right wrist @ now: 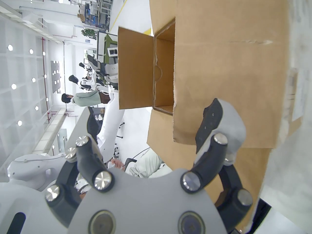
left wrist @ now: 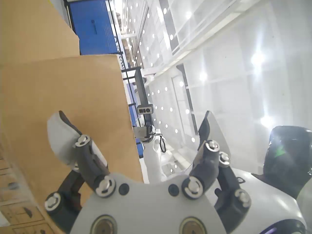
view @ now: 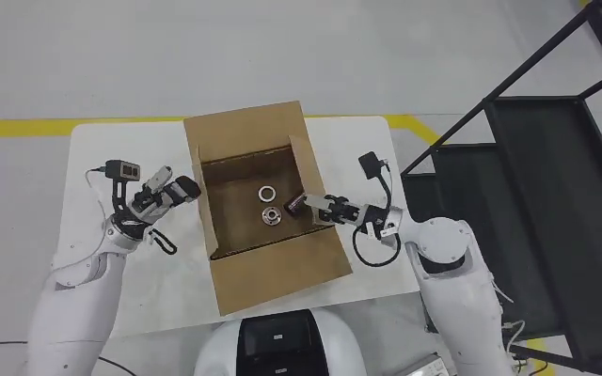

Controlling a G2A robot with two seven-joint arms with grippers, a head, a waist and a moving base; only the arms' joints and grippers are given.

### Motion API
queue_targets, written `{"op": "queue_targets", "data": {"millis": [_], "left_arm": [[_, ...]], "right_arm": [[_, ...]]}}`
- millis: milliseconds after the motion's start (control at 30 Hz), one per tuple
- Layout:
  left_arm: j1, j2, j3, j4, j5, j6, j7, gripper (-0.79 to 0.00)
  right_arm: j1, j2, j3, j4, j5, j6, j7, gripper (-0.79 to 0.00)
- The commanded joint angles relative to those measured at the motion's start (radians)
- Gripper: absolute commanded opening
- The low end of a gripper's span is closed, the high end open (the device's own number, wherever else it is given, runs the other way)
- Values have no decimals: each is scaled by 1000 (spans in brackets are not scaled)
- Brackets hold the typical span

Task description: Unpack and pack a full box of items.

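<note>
The cardboard box [view: 282, 273] stands open in the middle of the white tabletop [view: 122, 150], with its front and back flaps folded outward. Two small round items lie on its floor, close together. One is a pale metal ring [view: 267, 193]. The other is a darker round part [view: 272, 216], on the side of the ring nearer the robot.

The left end effector [view: 188, 191] is just outside the box's left wall, level with the two items. In the left wrist view the left end effector [left wrist: 132, 132] has its fingers spread apart. One finger [left wrist: 61, 132] lies close against the outer face of the box [left wrist: 61, 86] and the other is in free air. It holds nothing.

The right end effector [view: 299, 202] is at the box's right wall, with its tip just over the rim and near the two items. In the right wrist view the right end effector [right wrist: 153, 113] is also spread wide. One finger [right wrist: 217, 120] overlaps a flap of the box [right wrist: 219, 49]. Whether that finger touches the cardboard cannot be determined. It grips nothing.

The tabletop stands on a grey floor [view: 282, 47]. A yellow line [view: 94, 124] runs along the floor behind the tabletop. A black metal stair frame [view: 527, 141] stands to the robot's right.
</note>
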Motion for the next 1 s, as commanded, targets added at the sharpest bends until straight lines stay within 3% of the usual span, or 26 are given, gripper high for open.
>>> {"op": "queue_targets", "data": {"millis": [0,267,633,800,967], "left_arm": [[-32,-3,34,17,36,15,2,0],[-121,-20,144,104,131,16,27,0],[-117,-22,169,105,210,-26,91,0],[-103,-17,135,75,118,-6,60,0],[-60,-3,46,12,-30,8,-2,0]], "right_arm": [[22,0,-37,22,-19,11,-1,0],[84,2,-142,116,-101,61,-22,0],[86,17,-161,112,-161,90,-35,0],[70,24,-133,75,-113,67,-47,0],[-14,43,-1,-17,-37,31,-21,0]]}}
